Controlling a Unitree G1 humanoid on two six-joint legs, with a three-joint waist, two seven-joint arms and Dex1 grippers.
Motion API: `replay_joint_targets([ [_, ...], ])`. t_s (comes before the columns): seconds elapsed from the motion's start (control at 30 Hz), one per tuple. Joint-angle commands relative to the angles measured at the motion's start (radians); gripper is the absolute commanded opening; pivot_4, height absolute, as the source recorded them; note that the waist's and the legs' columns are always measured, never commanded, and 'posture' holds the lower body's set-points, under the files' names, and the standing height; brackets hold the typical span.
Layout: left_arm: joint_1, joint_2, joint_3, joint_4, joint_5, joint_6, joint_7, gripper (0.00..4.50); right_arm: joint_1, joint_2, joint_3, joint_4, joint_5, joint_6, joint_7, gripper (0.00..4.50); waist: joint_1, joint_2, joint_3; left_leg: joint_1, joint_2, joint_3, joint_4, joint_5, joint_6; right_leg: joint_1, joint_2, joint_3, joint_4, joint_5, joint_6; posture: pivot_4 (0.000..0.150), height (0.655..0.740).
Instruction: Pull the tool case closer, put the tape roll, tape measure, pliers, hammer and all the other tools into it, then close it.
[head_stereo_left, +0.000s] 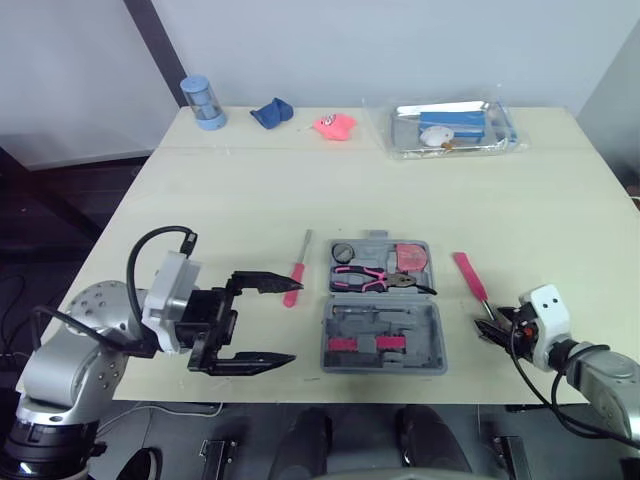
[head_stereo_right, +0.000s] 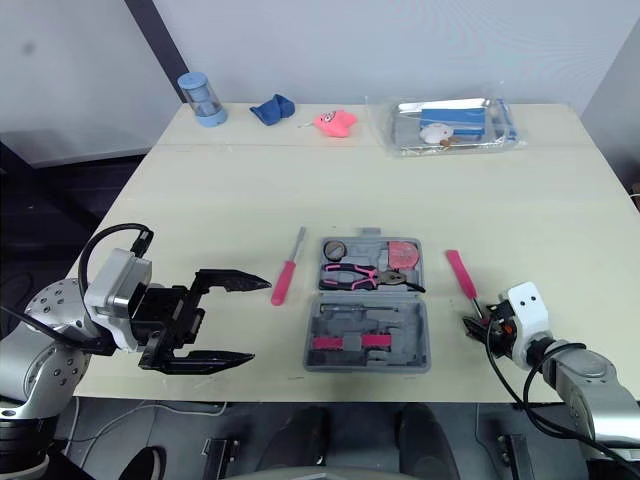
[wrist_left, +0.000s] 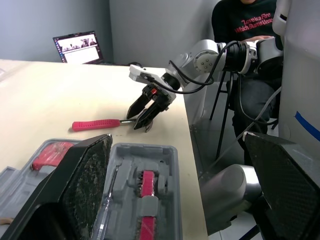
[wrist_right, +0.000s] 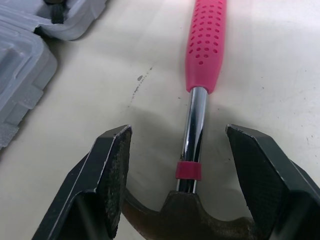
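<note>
Near edge of desk (head_stereo_left: 250, 190): left pincer (head_stereo_left: 290, 320) released, fingers spread wide, just left of the open tool case (head_stereo_left: 383, 340). Right pincer (wrist_right: 177, 135) closing, astride the hammer (wrist_right: 205, 45) shaft by its head, right of case. Farther: pliers (head_stereo_left: 368, 278) in case's far half; screwdriver (head_stereo_left: 294, 280) left of it.

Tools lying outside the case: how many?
2. The screwdriver lies left of the open tool case; the hammer lies right of it, its neck between the right claw's open fingers. The far bag's contents are unclear.
</note>
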Motion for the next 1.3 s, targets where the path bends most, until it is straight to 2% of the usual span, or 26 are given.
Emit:
replay_joint_targets([
  [0.03, -0.014, 0.01, 0.016, -0.015, -0.011, -0.006, -0.006, 4.5, 0.013, 0.02, -0.032, 0.013, 0.019, 0.033, -0.037, 1.59, 0.001, 0.0, 0.0, 0.0, 0.0, 0.0, 0.0, 0.0, 0.0, 0.0, 0.0, 0.0, 0.0, 0.0, 0.0, 0.15, 0.74],
  [0.07, -0.016, 0.01, 0.015, -0.014, -0.01, -0.006, -0.007, 4.5, 0.012, 0.023, -0.031, 0.015, 0.016, 0.03, -0.041, 1.02, 0.001, -0.001, 0.0, 0.0, 0.0, 0.0, 0.0, 0.0, 0.0, 0.0, 0.0, 0.0, 0.0, 0.0, 0.0, 0.15, 0.74],
  [0.13, -0.02, 0.01, 0.014, -0.012, -0.009, -0.005, -0.008, 4.5, 0.013, 0.03, -0.029, 0.021, 0.013, 0.026, -0.052, 0.17, 0.001, -0.002, -0.001, 0.0, 0.0, 0.0, 0.0, 0.0, 0.0, 0.0, 0.0, 0.0, 0.0, 0.0, 0.0, 0.15, 0.74],
  [0.17, -0.023, 0.01, 0.012, -0.01, -0.008, -0.005, -0.009, 4.5, 0.014, 0.034, -0.028, 0.026, 0.011, 0.022, -0.06, 0.07, 0.001, -0.003, -0.002, 0.001, 0.0, 0.0, 0.0, 0.0, 0.0, 0.001, 0.0, 0.0, 0.0, 0.0, 0.0, 0.15, 0.74],
  [0.5, -0.028, 0.012, 0.014, -0.002, -0.008, -0.001, -0.017, 4.5, 0.024, 0.041, -0.064, 0.011, 0.024, -0.037, -0.073, 0.07, 0.001, -0.008, -0.005, 0.001, 0.0, 0.0, 0.0, 0.0, 0.0, 0.001, 0.0, 0.0, 0.0, 0.0, 0.0, 0.15, 0.74],
  [0.67, -0.02, 0.01, 0.051, 0.015, -0.007, 0.011, 0.035, 4.5, 0.033, -0.049, -0.08, -0.027, 0.038, -0.136, 0.041, 0.07, 0.002, -0.007, -0.004, 0.001, 0.0, 0.0, 0.0, 0.0, 0.0, 0.001, 0.0, 0.0, 0.0, 0.0, 0.0, 0.15, 0.74],
  [0.83, -0.008, 0.021, 0.063, 0.036, 0.008, 0.008, 0.029, 4.5, 0.009, -0.164, -0.058, -0.093, 0.085, -0.11, 0.169, 0.07, -0.004, -0.006, -0.004, 0.002, 0.0, 0.0, 0.0, 0.0, 0.0, 0.001, 0.0, 0.0, 0.0, 0.0, 0.0, 0.15, 0.74],
  [0.97, -0.011, 0.034, 0.06, 0.074, 0.03, -0.011, -0.009, 4.5, -0.077, -0.284, 0.004, -0.181, 0.136, 0.005, 0.259, 0.07, -0.003, -0.005, -0.003, 0.002, 0.001, 0.001, 0.0, 0.0, 0.0, 0.001, 0.0, 0.0, 0.0, 0.0, 0.0, 0.15, 0.74],
  [1.1, 0.008, 0.034, 0.048, 0.094, 0.074, -0.042, -0.017, 4.5, -0.196, -0.395, 0.147, -0.272, 0.134, 0.123, 0.319, 0.07, 0.0, -0.005, -0.003, 0.0, 0.0, 0.0, 0.0, 0.0, 0.0, 0.001, 0.0, -0.001, -0.001, 0.0, 0.0, 0.15, 0.74],
  [1.3, 0.025, 0.034, 0.035, 0.122, 0.115, -0.111, -0.07, 4.5, -0.412, -0.429, 0.365, -0.352, 0.115, 0.26, 0.341, 0.07, -0.001, -0.005, -0.003, 0.0, 0.001, -0.001, 0.0, 0.0, 0.0, 0.0, 0.0, -0.001, -0.001, 0.0, 0.0, 0.15, 0.74],
])
